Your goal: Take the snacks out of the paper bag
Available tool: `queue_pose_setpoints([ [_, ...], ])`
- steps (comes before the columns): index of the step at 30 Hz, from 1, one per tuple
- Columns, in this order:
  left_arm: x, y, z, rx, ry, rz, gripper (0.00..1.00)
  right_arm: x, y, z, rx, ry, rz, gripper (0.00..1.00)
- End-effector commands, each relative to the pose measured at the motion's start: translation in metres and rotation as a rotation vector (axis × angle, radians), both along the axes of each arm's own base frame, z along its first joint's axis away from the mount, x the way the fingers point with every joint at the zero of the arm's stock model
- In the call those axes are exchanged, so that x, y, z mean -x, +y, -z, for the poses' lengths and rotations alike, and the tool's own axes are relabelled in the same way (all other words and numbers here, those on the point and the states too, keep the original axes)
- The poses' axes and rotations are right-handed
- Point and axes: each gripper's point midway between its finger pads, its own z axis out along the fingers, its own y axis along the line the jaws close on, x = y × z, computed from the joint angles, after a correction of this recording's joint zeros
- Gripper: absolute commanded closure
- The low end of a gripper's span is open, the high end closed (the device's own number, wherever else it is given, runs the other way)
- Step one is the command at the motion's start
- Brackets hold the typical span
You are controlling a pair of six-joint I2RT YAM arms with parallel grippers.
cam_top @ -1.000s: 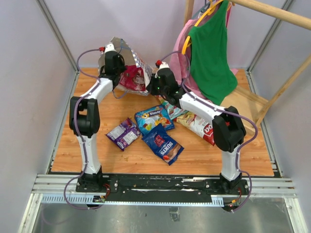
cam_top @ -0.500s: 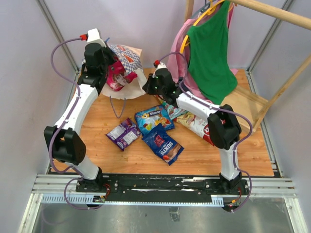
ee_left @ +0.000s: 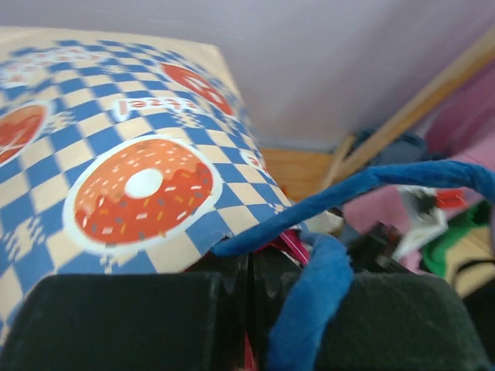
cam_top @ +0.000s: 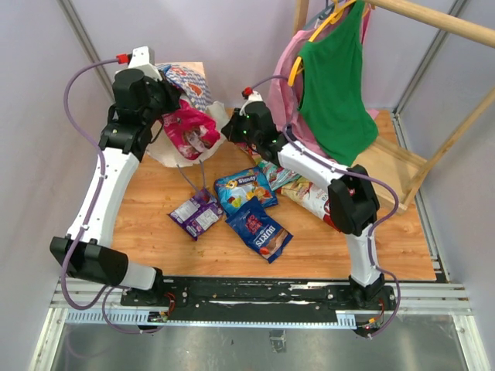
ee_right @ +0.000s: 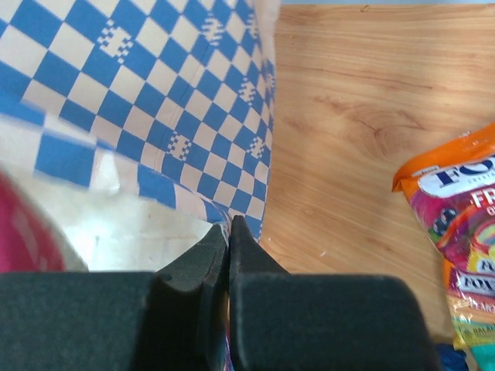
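Tipped paper bag [cam_top: 186, 77] — pink packet [cam_top: 187, 131] spilling out.
The bag now sits higher and further toward the upper left of the top view than a second ago, and the packet hangs from its mouth. The left gripper [ee_left: 249, 267] is clamped on the pink packet beside the blue cord handle [ee_left: 371, 185]; the right gripper [ee_right: 230, 232] pinches the lower edge — both jaws closed. Other packets [cam_top: 246, 188] lie mid-table [cam_top: 155, 224], so emptying looks nearly done.
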Motion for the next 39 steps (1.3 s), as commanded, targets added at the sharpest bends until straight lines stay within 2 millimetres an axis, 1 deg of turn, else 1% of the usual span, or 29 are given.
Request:
queue_pose_setpoints([
  [1, 0.040, -0.032, -0.042, 0.154, -0.097, 0.190, 0.99, -0.015, -0.004, 0.047, 0.109, 0.088, 0.035, 0.99],
  [3, 0.053, -0.026, -0.036, 0.151, -0.074, 0.165, 0.99, -0.023, -0.002, 0.042, 0.110, 0.073, 0.041, 0.99],
  [4, 0.063, -0.018, -0.039, 0.143, -0.077, 0.132, 0.99, -0.027, -0.002, 0.040, 0.109, 0.067, 0.048, 0.99],
  [7, 0.085, 0.002, -0.040, 0.120, -0.076, 0.045, 0.99, -0.037, -0.004, 0.038, 0.109, 0.059, 0.071, 0.99],
  [8, 0.092, 0.005, -0.040, 0.120, -0.074, 0.036, 0.98, -0.040, -0.004, 0.039, 0.108, 0.061, 0.077, 0.99],
  [10, 0.102, 0.003, -0.036, 0.128, -0.058, 0.052, 0.98, -0.044, -0.007, 0.041, 0.107, 0.068, 0.090, 0.99],
  [12, 0.107, -0.007, -0.025, 0.137, -0.017, 0.110, 0.97, -0.046, -0.009, 0.043, 0.106, 0.072, 0.102, 0.99],
  [15, 0.107, -0.023, -0.001, 0.142, 0.058, 0.197, 0.97, -0.046, -0.013, 0.043, 0.107, 0.076, 0.118, 0.99],
  [17, 0.105, -0.026, 0.010, 0.143, 0.097, 0.209, 0.98, -0.045, -0.016, 0.043, 0.109, 0.071, 0.122, 0.99],
  [18, 0.106, -0.026, 0.011, 0.142, 0.103, 0.208, 0.98, -0.045, -0.018, 0.041, 0.112, 0.066, 0.127, 0.99],
  [20, 0.109, -0.028, 0.006, 0.154, 0.084, 0.220, 0.98, -0.047, -0.022, 0.040, 0.124, 0.057, 0.143, 0.99],
  [22, 0.115, -0.038, -0.009, 0.189, 0.038, 0.280, 0.98, -0.053, -0.030, 0.040, 0.145, 0.051, 0.172, 0.99],
  [25, 0.129, -0.072, -0.025, 0.271, 0.007, 0.487, 0.98, -0.068, -0.037, 0.041, 0.154, 0.040, 0.218, 0.99],
  [27, 0.134, -0.089, -0.026, 0.332, 0.012, 0.595, 0.99, -0.076, -0.040, 0.043, 0.164, 0.036, 0.232, 0.99],
  [30, 0.140, -0.108, -0.011, 0.415, 0.062, 0.720, 0.99, -0.080, -0.040, 0.042, 0.175, 0.026, 0.238, 0.99],
  [33, 0.150, -0.120, 0.006, 0.454, 0.098, 0.823, 1.00, -0.080, -0.042, 0.042, 0.182, 0.017, 0.243, 0.99],
  [37, 0.158, -0.129, 0.039, 0.461, 0.175, 0.853, 0.99, -0.083, -0.044, 0.043, 0.194, 0.007, 0.253, 0.99],
  [39, 0.165, -0.131, 0.049, 0.439, 0.194, 0.851, 0.99, -0.085, -0.045, 0.043, 0.195, 0.004, 0.255, 0.99],
])
